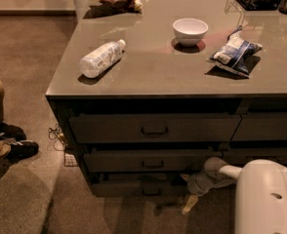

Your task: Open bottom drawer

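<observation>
The slim, dark grey-black bottom drawer [126,187] is sitting lowest in the left-hand stack under the grey worktop [158,79]. The robot's pale grey gripper [189,195] is hanging low by that drawer's right end, right of its small bar handle [152,192]. It is released.

A clear plastic bottle [100,58] is lying sideways on the smooth grey countertop [158,77]. A round white bowl [190,31] is standing near a crinkled blue-white snack bag [234,52].
</observation>
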### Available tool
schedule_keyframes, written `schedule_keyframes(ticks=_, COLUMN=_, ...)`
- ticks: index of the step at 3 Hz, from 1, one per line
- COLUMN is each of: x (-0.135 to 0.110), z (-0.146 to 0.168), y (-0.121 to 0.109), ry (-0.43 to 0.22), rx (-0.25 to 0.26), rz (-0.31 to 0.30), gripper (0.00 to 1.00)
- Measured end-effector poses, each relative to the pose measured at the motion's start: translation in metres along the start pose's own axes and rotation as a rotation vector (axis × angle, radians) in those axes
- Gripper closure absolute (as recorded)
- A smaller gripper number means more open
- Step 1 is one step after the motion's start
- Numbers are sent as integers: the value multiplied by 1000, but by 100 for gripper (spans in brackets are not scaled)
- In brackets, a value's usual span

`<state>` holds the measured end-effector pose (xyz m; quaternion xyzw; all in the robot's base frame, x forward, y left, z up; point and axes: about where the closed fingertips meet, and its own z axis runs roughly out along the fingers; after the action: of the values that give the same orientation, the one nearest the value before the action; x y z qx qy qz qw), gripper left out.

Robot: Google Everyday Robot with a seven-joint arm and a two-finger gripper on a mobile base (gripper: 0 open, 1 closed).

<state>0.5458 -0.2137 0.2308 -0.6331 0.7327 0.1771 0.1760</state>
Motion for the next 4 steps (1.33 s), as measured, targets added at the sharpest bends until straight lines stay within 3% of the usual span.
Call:
schedule_keyframes(ticks=3, x=19, z=36, y=-26, ry=4, rx=7, rz=60, gripper=0)
schedule_keyframes(ticks=4, x=26, z=47, y=-24, ry=-7, rx=-9, rz=80, gripper=18)
